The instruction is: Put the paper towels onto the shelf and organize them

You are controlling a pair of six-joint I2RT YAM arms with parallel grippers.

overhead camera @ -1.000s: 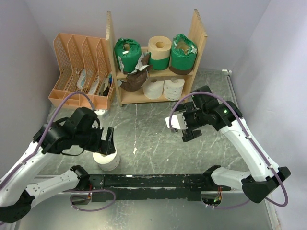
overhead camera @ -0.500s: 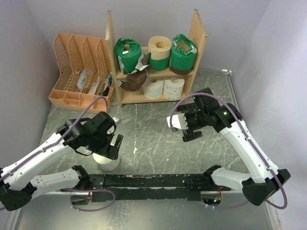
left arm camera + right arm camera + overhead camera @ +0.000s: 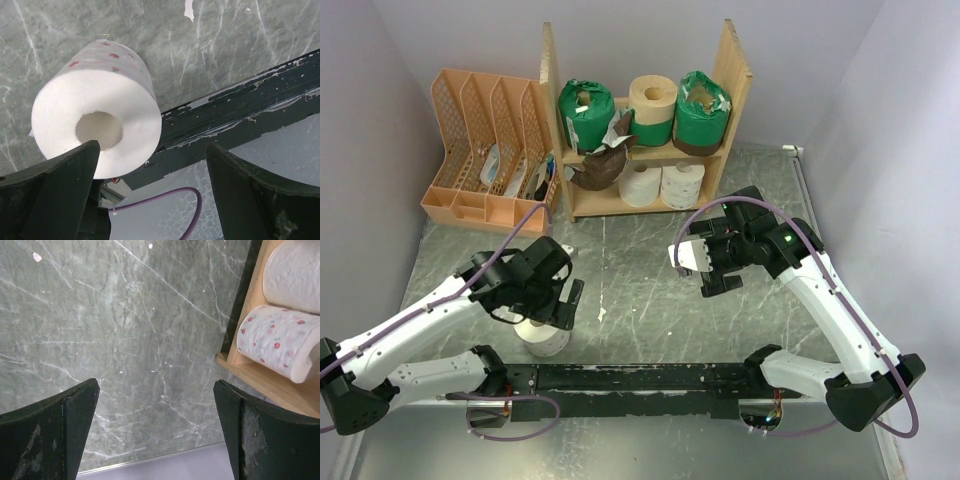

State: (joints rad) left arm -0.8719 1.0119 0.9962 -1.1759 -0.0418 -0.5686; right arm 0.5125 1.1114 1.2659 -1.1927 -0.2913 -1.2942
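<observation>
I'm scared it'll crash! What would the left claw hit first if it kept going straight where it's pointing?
Probably the white paper roll. It stands right ahead of the open left claw, a bit off to one side. The gap between them is hard to judge.

Five paper towels (image 3: 653, 95) are counted on the one shelf (image 3: 732, 65), and a sixth roll (image 3: 548, 340) is counted on the bench (image 3: 640, 290). One orange file rack (image 3: 470, 110) is also counted.
</observation>
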